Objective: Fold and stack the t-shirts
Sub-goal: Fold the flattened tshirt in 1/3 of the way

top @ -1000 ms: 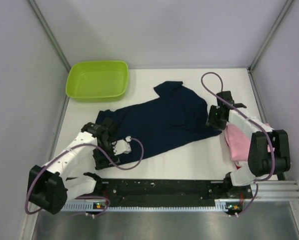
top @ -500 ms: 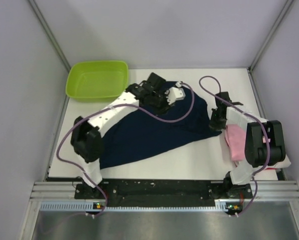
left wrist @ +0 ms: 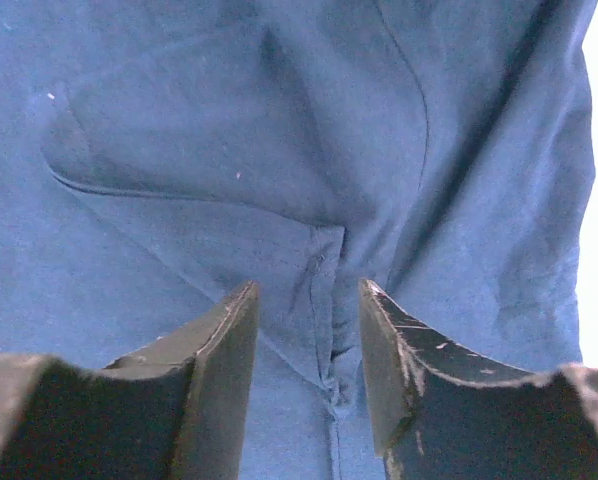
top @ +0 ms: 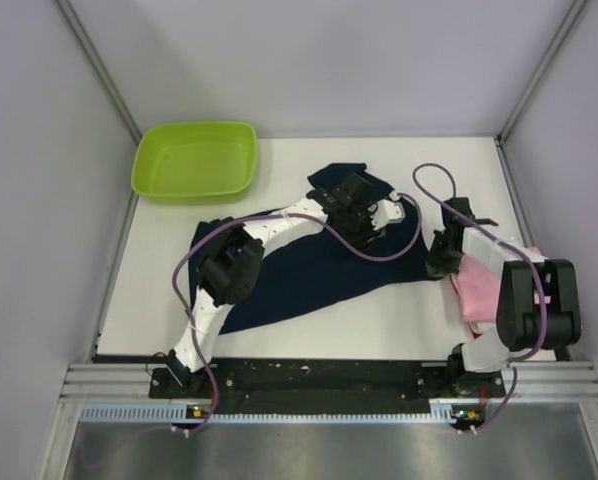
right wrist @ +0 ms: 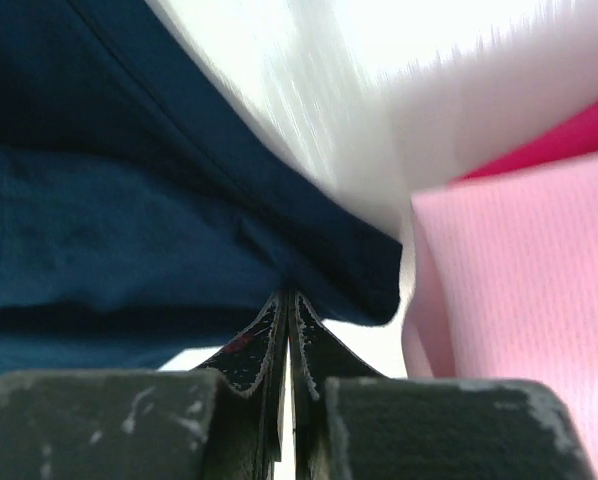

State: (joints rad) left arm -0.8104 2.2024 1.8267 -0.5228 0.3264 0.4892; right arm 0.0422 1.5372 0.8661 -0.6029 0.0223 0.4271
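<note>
Swinging in from the far side of the cloth, where it reached half a second ago, the left gripper (left wrist: pixel 304 290) now hovers lower over the middle-right of the dark navy blue cloth t-shirt (top: pixel 309 268). Its two black fingers (left wrist: pixel 219 340) stand partly apart with nothing between them, and a stitched seam and a soft crease lie directly below the gap. My guess is that it is lining up on that crease for the next pinch. The right gripper (right wrist: pixel 287 295) is fully closed, its tips meeting at the shirt's right hem. The close view is blurred, so it only appears to have a thin pinch of cloth, probably to hold that corner while the other arm works. This gripper has also drawn slightly toward the near edge. The navy shirt is about as wide as a second ago, its near-left part partly hidden by the left arm, and lies crumpled across the centre of the white table (top: pixel 379 315). Just beside the right gripper sits the folded pink rectangular t-shirt (top: pixel 476 288), with a red one (right wrist: pixel 569 130) beneath it. Well apart at the far left is the lime green plastic tub (top: pixel 194 160).
</note>
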